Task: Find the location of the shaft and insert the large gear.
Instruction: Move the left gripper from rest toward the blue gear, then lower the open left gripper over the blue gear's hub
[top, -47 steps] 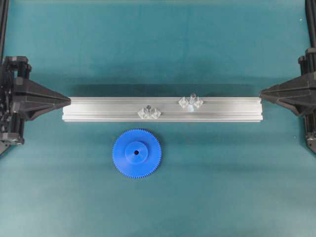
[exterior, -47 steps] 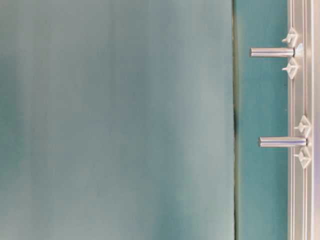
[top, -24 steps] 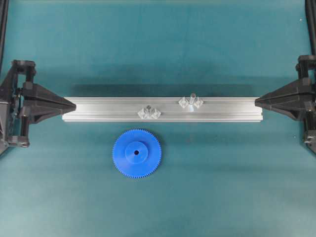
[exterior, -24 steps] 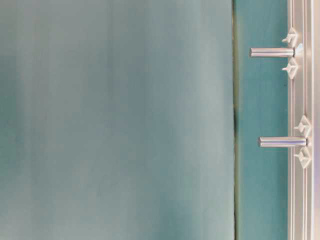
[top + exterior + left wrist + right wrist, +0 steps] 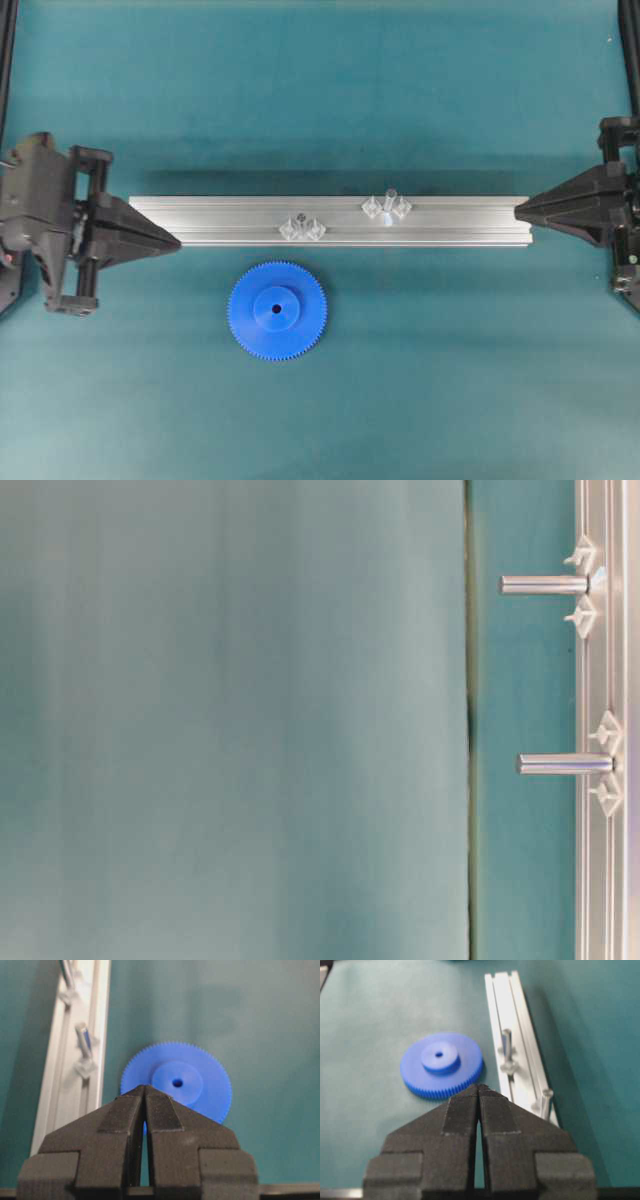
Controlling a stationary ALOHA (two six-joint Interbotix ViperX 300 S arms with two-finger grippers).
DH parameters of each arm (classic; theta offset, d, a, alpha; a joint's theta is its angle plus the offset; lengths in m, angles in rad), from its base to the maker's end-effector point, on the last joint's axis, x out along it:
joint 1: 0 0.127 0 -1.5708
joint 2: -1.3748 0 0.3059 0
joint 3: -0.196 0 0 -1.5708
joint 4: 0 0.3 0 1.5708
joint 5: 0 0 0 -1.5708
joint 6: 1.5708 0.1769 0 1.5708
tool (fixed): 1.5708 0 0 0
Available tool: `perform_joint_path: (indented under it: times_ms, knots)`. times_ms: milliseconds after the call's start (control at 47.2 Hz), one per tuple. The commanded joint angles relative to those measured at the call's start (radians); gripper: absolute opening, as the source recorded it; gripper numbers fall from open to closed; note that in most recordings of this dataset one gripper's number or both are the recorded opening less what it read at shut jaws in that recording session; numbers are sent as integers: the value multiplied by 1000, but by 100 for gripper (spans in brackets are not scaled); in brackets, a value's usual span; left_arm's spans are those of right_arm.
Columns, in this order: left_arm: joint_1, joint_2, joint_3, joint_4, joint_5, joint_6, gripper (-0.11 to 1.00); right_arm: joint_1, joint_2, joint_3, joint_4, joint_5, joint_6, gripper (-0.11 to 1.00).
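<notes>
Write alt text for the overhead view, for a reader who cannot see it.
A large gear lies flat on a teal table, just below a long aluminium rail carrying two pegs. The left gripper and right gripper, both shut, point at its ends.

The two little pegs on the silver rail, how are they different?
The shaft has a pale top and stands nearer the rail's far edge. The other peg has a dark-spotted top and stands nearer the large gear. Both are upright, thin, and flanked by clear brackets.
</notes>
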Motion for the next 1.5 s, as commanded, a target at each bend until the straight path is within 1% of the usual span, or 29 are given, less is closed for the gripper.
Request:
perform_joint_path:
  times_ms: [0, 318, 657, 933, 1484]
  knots:
    - [-6, 31, -55, 2, 11, 2, 1, -2, 17, -20, 2, 14, 11, 0]
    - [-20, 144, -140, 3, 97, 2, 1, -2, 35, -23, 0, 44, 11, 0]
    - [-26, 242, -216, 3, 127, 6, 1, -2, 38, -23, 0, 110, 11, 0]
    - [-52, 328, -268, 3, 176, 6, 1, -2, 38, -21, 0, 112, 11, 0]
    - [-60, 515, -413, 2, 302, 6, 1, -3, 38, -20, 0, 112, 11, 0]
